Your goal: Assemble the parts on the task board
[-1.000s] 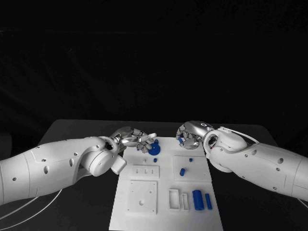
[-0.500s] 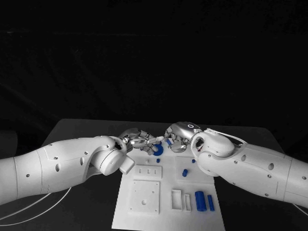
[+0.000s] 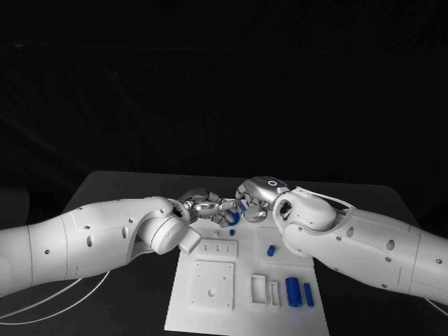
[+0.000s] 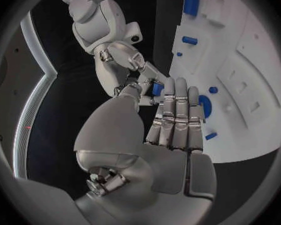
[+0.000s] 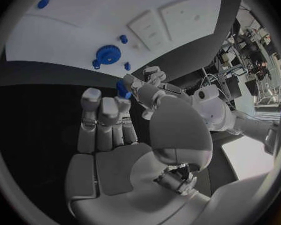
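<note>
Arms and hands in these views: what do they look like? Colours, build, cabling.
Both arms are glossy white rounded shells with small dark holes. The left hand and right hand are silver metal with segmented fingers and smooth silver palms. A thin white cable loops along the right forearm.

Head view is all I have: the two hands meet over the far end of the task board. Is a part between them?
Observer: Yes. The left wrist view shows a small blue part between the fingertips of the left hand and the right hand.
Operator: Which hand holds it?
Observer: I cannot tell. In the right wrist view, fingertips of both hands also meet at it.
Operator: Is the gear free?
Observer: Yes. In the right wrist view the blue gear lies on the task board, apart from both hands.
</note>
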